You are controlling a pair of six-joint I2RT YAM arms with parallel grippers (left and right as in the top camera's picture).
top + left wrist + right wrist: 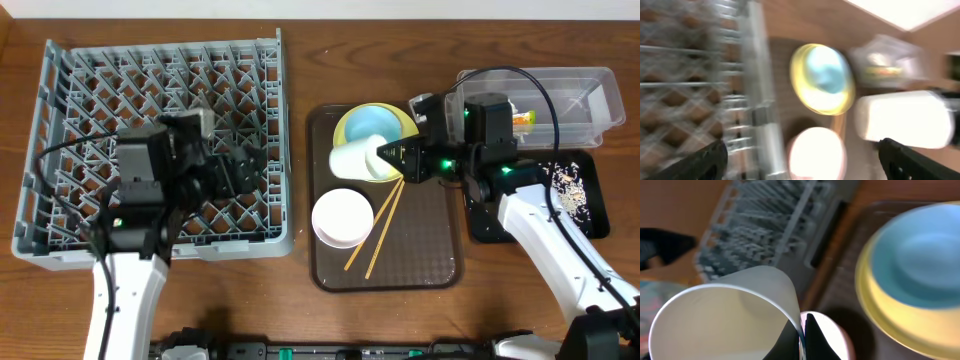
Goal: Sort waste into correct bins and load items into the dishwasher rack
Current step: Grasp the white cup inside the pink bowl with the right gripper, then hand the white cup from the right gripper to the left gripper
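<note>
My right gripper is shut on the rim of the small white cup, held above the brown tray; the wrist view shows the cup pinched between the fingers. The light blue bowl sits on the pale yellow plate. The pinkish-white bowl and two chopsticks lie on the brown tray. My left gripper is open and empty over the grey rack, near its right side. The left wrist view is blurred; it shows the plate and cup.
The brown serving tray lies in the middle. The clear tub at the back right holds the wrapper. The black tray beside it holds white crumbs. The tissue is not seen.
</note>
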